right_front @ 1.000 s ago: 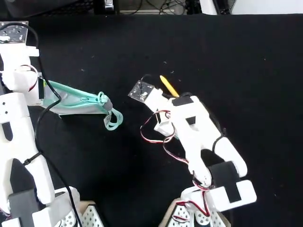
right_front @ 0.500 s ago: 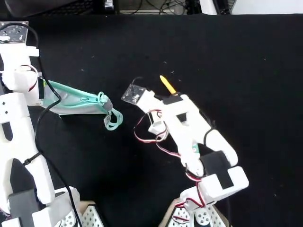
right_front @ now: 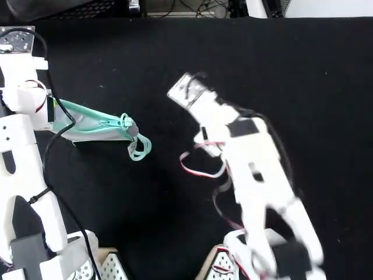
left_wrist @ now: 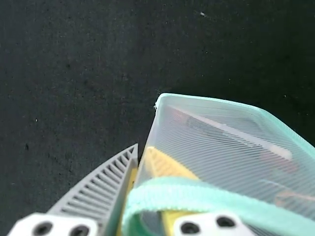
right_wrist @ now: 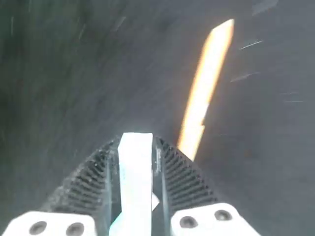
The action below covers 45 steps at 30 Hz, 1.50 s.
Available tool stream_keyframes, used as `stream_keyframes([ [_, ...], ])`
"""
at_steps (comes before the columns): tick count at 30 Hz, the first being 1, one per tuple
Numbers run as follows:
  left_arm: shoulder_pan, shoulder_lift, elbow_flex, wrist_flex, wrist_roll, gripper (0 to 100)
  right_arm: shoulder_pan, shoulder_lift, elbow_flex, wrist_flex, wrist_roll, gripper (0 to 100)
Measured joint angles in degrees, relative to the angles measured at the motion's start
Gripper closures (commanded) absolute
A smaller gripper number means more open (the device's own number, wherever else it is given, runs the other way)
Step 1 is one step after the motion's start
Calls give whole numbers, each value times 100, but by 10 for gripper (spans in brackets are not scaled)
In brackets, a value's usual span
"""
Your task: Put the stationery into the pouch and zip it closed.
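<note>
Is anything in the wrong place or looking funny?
Yes: one orange stick lies loose on the black table, outside the pouch. The right gripper pinches a white piece. Nothing looks spilled or broken.

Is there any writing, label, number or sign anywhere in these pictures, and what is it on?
No text can be read.
The pouch is plain ribbed plastic with no print showing.
The orange stick and the white piece in the right pincer are blurred and show no lettering.
</note>
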Motion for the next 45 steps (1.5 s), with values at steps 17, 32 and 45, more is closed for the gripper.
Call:
stream_keyframes([
  [17,0,0,0,0,0,971,-3692,-3895,651,-3402,-2004,986],
  [32,0,0,0,0,0,971,-3991,-1064,1424,-7332,-2004,986],
  [45,0,0,0,0,0,971,-4000,-958,1925,-7455,-2031,986],
])
